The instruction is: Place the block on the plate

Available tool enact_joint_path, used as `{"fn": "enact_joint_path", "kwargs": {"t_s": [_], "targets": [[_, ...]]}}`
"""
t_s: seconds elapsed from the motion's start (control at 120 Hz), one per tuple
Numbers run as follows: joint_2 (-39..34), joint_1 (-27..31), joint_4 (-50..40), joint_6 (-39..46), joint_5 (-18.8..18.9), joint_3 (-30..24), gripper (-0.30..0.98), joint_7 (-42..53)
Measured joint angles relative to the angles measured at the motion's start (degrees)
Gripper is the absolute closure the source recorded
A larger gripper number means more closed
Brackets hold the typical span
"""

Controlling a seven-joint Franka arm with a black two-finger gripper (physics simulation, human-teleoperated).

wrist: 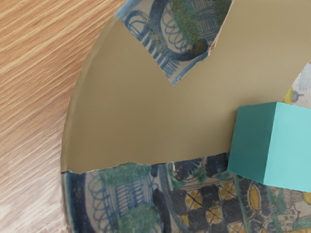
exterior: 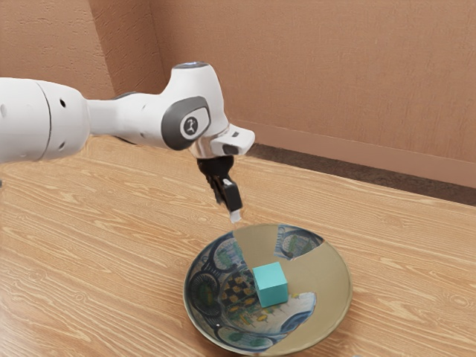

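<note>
See, low and right of centre in the exterior view, a round tan plate with blue-patterned patches, bearing a teal cubic block. Higher, near mid-frame, find the black two-finger gripper, apart from the block; can't tell whether spread or closed.

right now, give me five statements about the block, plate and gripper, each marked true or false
1. The block rests on the plate. True.
2. The gripper is holding the block. False: a gap separates the gripper from the block.
3. The plate is one plain colour all over. False: it has plain tan areas and patterned, blue-toned ones.
4. The plate sits on a wood-grained table. True.
5. The block is red. False: it is teal.
</note>
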Motion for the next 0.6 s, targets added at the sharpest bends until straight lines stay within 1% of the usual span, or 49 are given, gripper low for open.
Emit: {"fn": "enact_joint_path", "kwargs": {"t_s": [0.167,0.283,0.375,0.492,0.6], "targets": [[-3.3,4.2,1.2,-2.8,0.6,2.4,0.00,-0.9],[-6.5,5.9,6.4,-8.4,4.2,2.9,0.00,-1.8],[-9.8,6.0,8.1,-12.4,6.7,2.9,0.00,-2.5],[-12.8,6.1,8.8,-15.9,8.9,2.8,0.00,-3.3],[-13.4,6.2,8.9,-17.7,9.8,2.8,0.00,-3.9]]}}
